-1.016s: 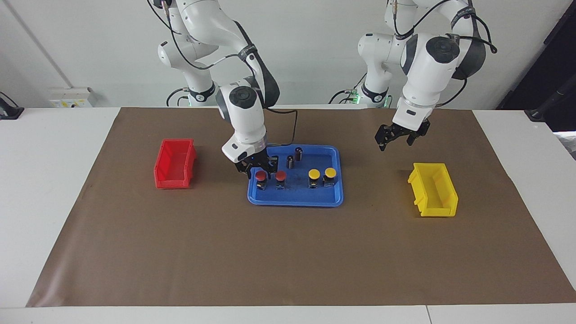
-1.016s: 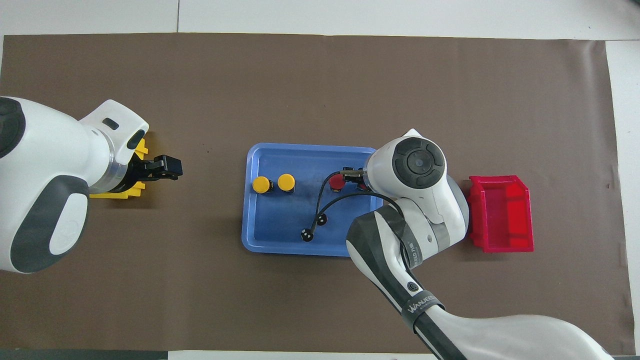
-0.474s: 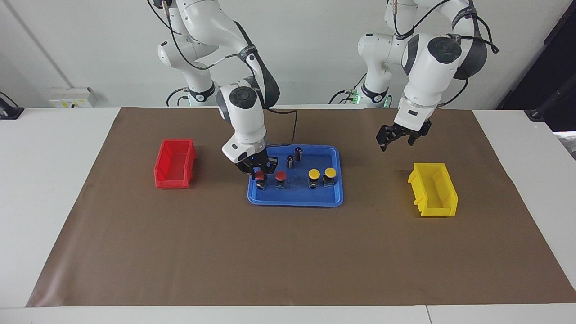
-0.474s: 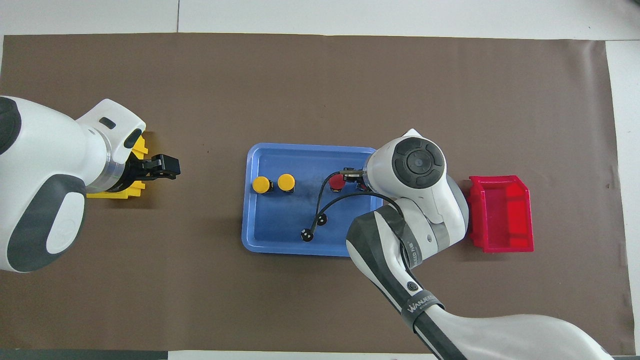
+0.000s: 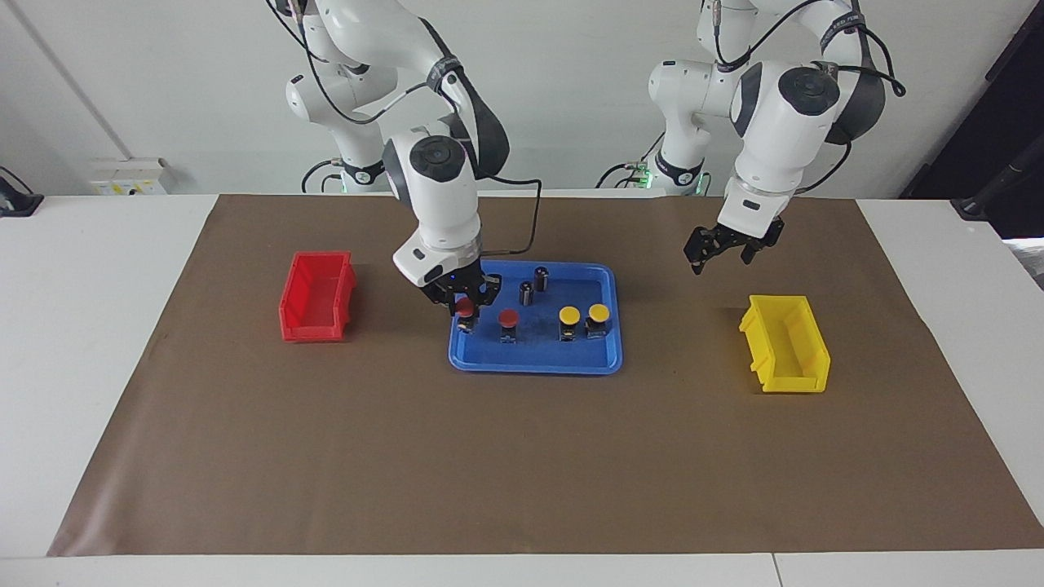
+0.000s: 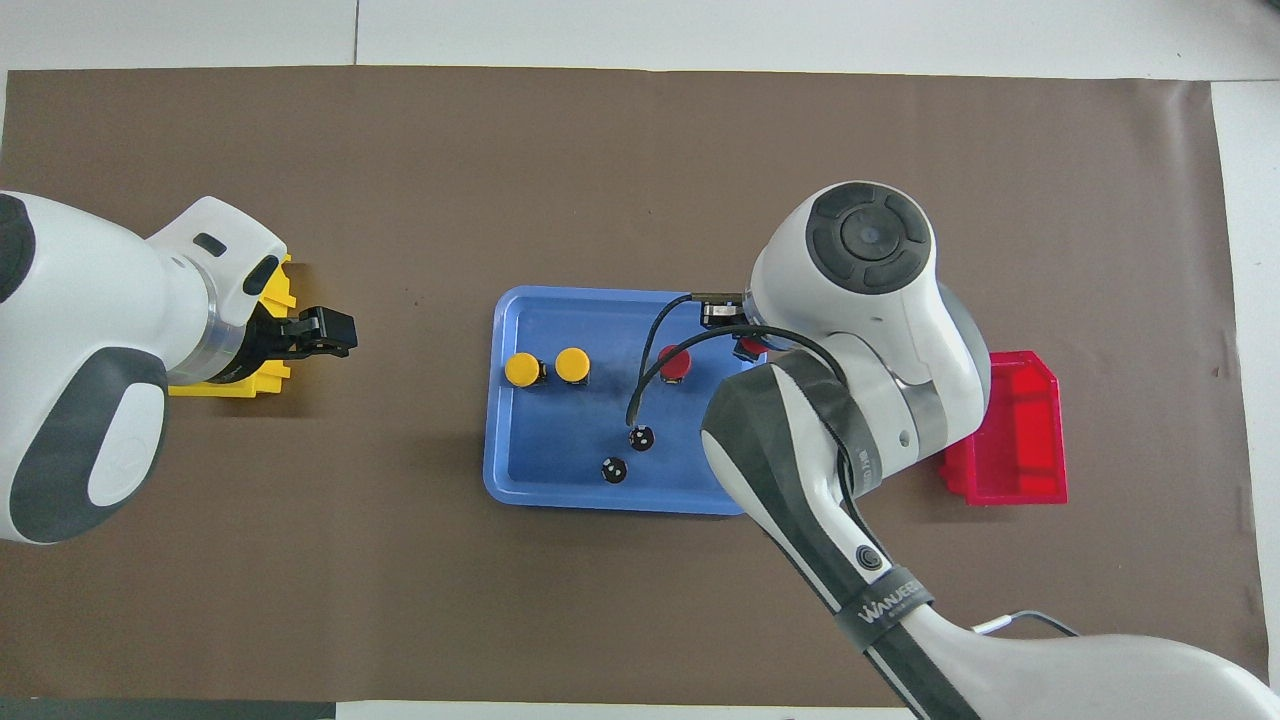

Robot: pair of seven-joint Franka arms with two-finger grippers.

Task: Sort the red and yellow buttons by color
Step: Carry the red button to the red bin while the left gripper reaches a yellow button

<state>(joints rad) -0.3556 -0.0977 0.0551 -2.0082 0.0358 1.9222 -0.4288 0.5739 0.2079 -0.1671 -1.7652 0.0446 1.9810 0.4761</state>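
Right gripper [image 5: 465, 303]: jaws clamped on red button [image 5: 464, 308], now lifted off blue tray [image 5: 534, 363], bound for red bin [image 5: 316, 295]. Left gripper [image 5: 719, 251]: waiting over desk near yellow bin [image 5: 785, 342], jaws open

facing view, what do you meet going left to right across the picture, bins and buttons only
red bin → red button in the right gripper → second red button → two yellow buttons → yellow bin

Red, yellow buttons [image 5: 568, 315]; blue tray [image 5: 534, 361].
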